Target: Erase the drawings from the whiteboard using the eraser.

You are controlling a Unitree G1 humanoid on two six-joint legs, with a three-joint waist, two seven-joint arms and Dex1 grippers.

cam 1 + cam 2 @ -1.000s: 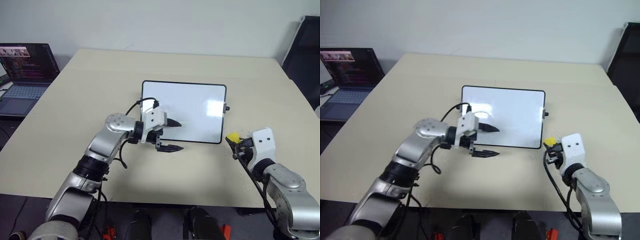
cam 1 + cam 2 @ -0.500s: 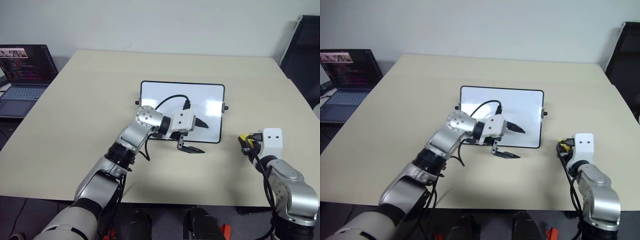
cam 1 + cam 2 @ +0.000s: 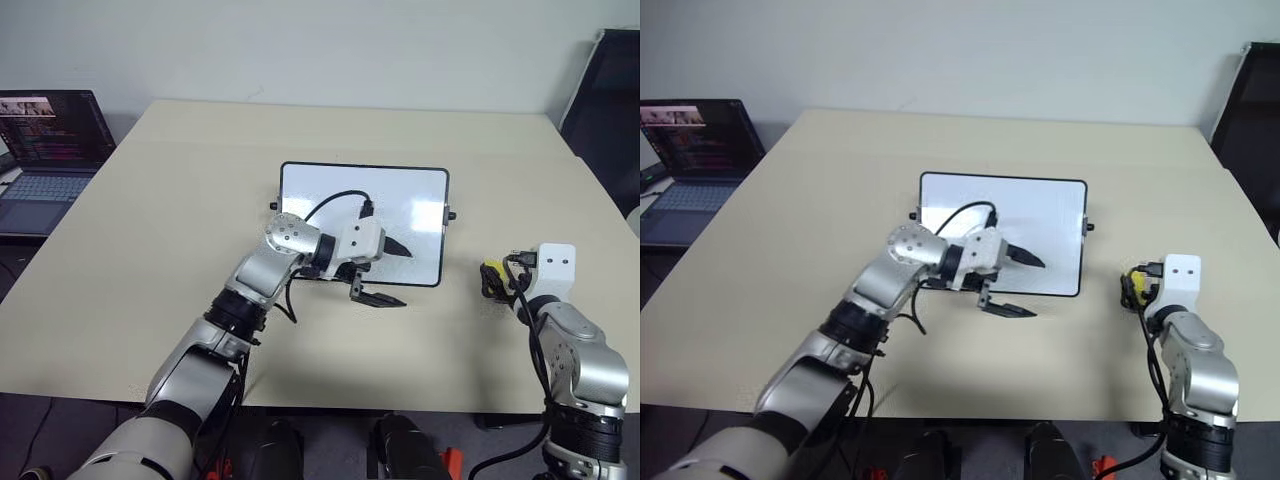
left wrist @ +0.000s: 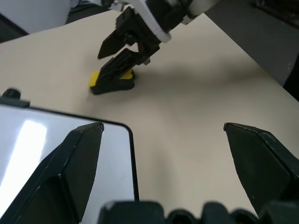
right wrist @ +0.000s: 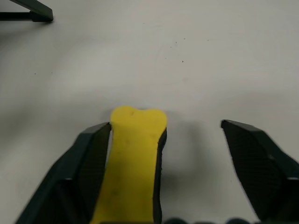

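Beige and matte, the table (image 3: 150, 220) in the left eye view carries the whiteboard (image 3: 330, 195) at its middle, long sides running parallel to the near edge. No drawings can be made out on its glossy face. The left gripper (image 3: 392, 272) reaches in over the board's near long edge, jaws spread wide and empty, one finger above the white surface and the other above the bare table just in front of the frame. Toward the table's right edge, near the front, the eraser (image 3: 491, 272) sits at the tip of the right gripper (image 3: 497, 280). A laptop (image 3: 45, 150) with a lit screen stands beyond the table's left edge.

From the right eye view the layout is the same, with a dark chair (image 3: 1252, 110) past the far right corner.

Looking along the left wrist view, both black fingers stand far apart with nothing between them; the board's rounded corner lies by one finger, and the yellow block rests on the table beyond, under the other arm's fingers.

Seen in the right wrist view, the jaws are wide open: the eraser, on edge, touches one finger and stands clear of the other, so it is not clamped.
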